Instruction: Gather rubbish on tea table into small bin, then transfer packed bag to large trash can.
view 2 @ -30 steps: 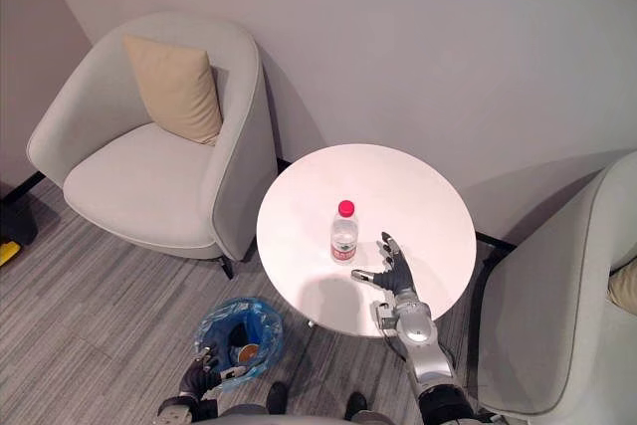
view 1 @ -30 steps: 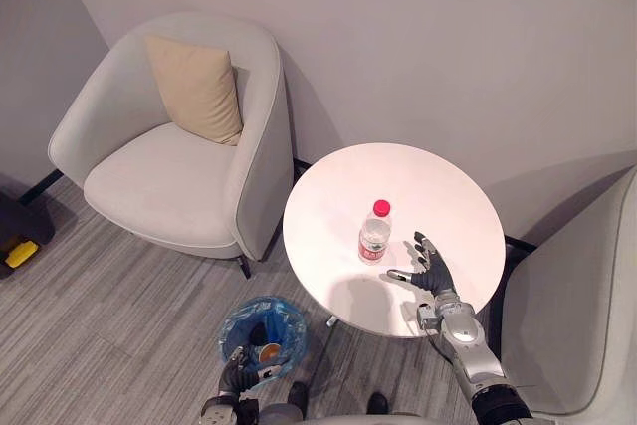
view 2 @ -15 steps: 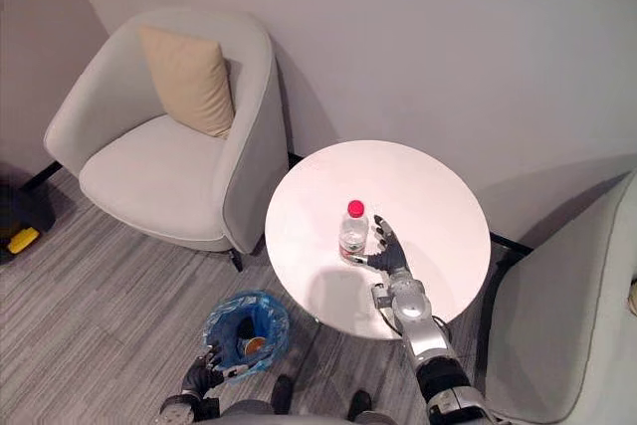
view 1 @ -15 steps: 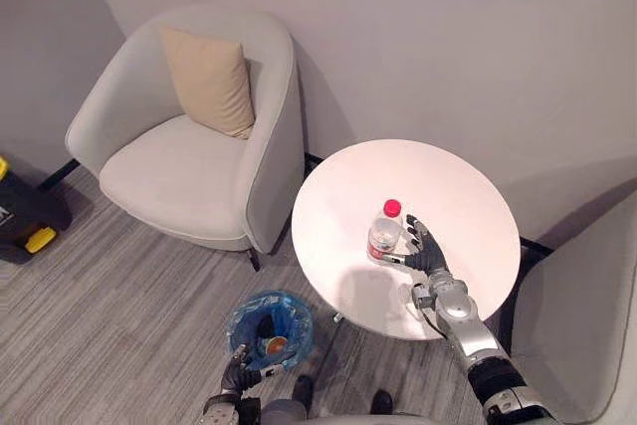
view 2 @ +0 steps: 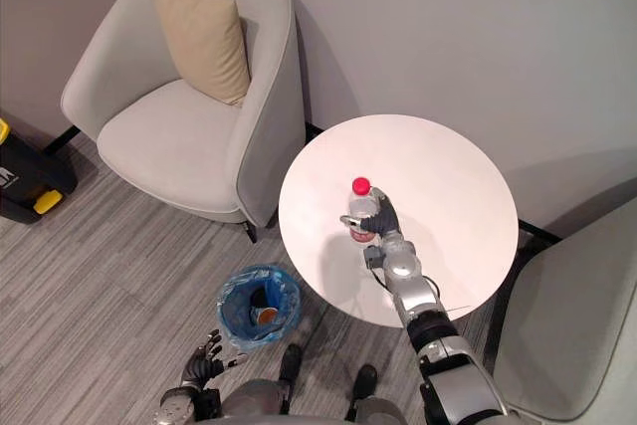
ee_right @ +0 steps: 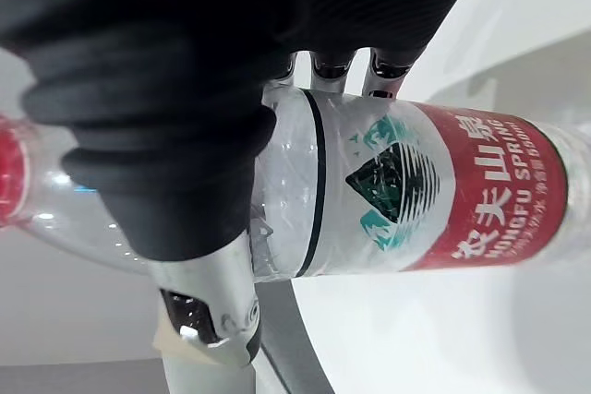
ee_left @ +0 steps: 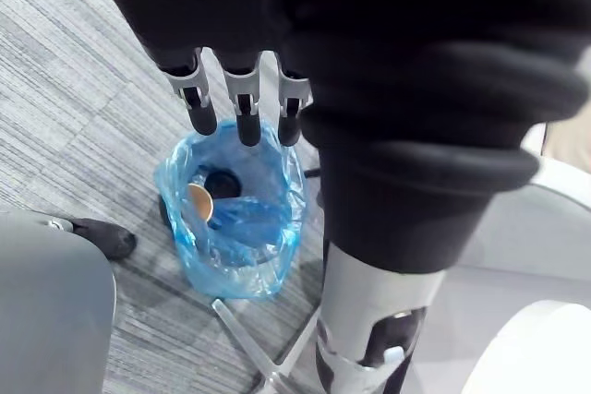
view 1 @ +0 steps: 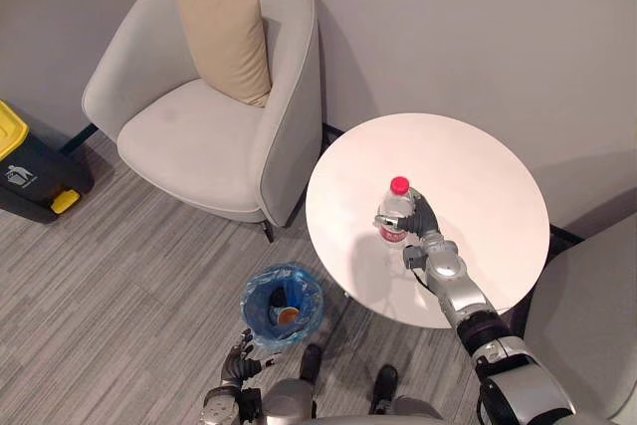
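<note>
Right robot hand (view 1: pixel 420 218) is seen in the left eye view closed round the bottle (view 1: pixel 395 214), which stands upright near the middle of the table (view 1: pixel 478 156); whether its base is lifted cannot be told. The bin (view 1: pixel 283 303), lined with a blue bag, stands on the floor just beside the table, and the left robot hand (view 1: pixel 239 367) is low beside it. In the right eye view the left robot hand is spread, and nothing is held in it. In the left wrist view the bin is seen past straight fingers (ee_left: pixel 242 113), with some rubbish lying in it. In the right wrist view the bottle is gripped above its label. The bottle is best held firmly and upright, carried clear of the table edge, and released only above the bin mouth.
</note>
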